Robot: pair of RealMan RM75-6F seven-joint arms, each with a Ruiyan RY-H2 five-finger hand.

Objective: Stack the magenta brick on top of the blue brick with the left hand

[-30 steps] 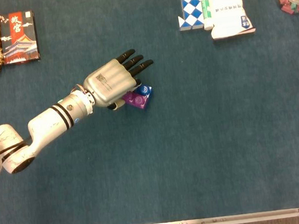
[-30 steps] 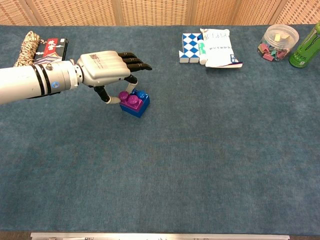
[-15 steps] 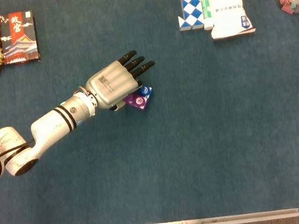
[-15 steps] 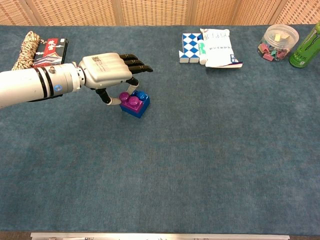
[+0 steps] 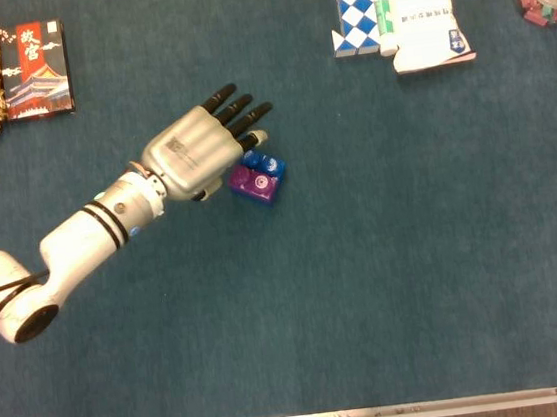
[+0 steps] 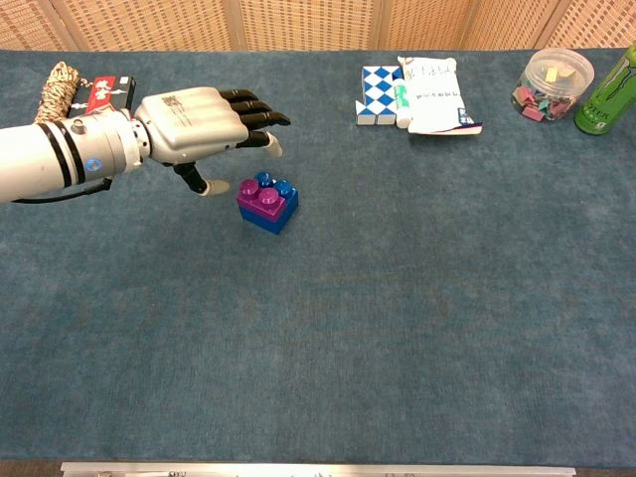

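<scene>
Fingers (image 6: 253,109) of the left hand (image 6: 189,124) are spread apart and extended, holding nothing; in the chest view they hover above and to the left of the bricks, with a visible gap between the thumb tip and the stack. Just beside the hand, the magenta brick (image 6: 260,196) sits on the blue brick (image 6: 274,211), covering the left portion of its top, while the blue studs on the right portion remain exposed. In the head view the magenta brick (image 5: 249,180) likewise overlaps the blue brick (image 5: 266,172), and the left hand (image 5: 195,154) lies up and left of the pair, apparently clear of them.

Progress, as judged: the stack appears made and released; only clearing the arm seems left. Whether the magenta brick is fully seated cannot be told.

Count: one magenta brick, one blue brick, one hand in view; the right hand appears in neither view. Farther out on the table (image 6: 417,328): one coil of rope (image 6: 57,87) beside one red box (image 6: 107,93) at far left; one blue-and-white puzzle (image 6: 379,93) touching one white packet (image 6: 433,94) at the back; one clear jar (image 6: 554,83) and one green can (image 6: 608,94) at far right.
</scene>
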